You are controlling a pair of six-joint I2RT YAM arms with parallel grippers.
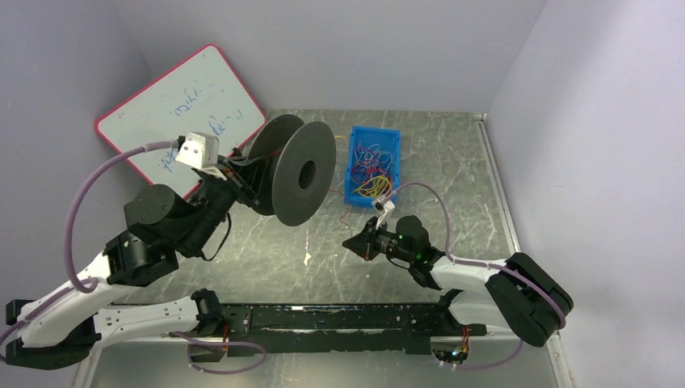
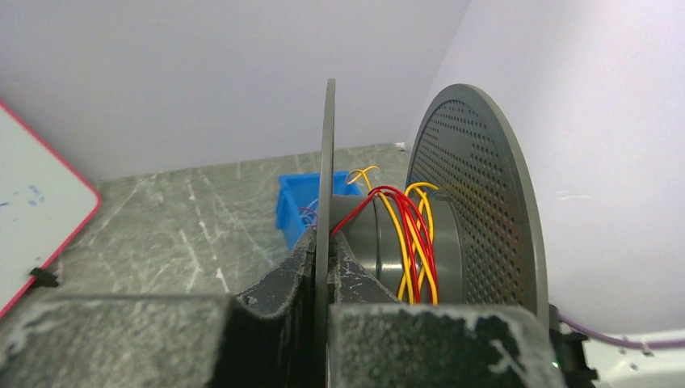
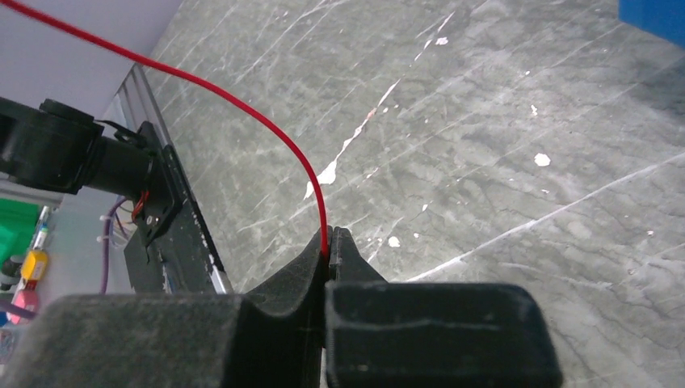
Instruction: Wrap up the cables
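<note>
Cables [image 2: 408, 234] red-yellow, coiled on spool [image 2: 476, 202]; left hand [image 2: 325, 252] clamps it, right hand [image 3: 329, 242] pinches red cable [image 3: 324, 225].

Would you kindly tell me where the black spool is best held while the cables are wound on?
Probably by the rim of its near flange, edge-on, as the left gripper does: that disc is thin enough to pinch, while the core is wide and carries the wound cables.

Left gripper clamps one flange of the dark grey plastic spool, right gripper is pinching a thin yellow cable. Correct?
Not quite. The thin cable pinched in the right gripper is red, not yellow. The right wrist view shows it rising out of the shut jaws. The rest holds: the left gripper clamps one flange of the dark grey plastic spool.
</note>
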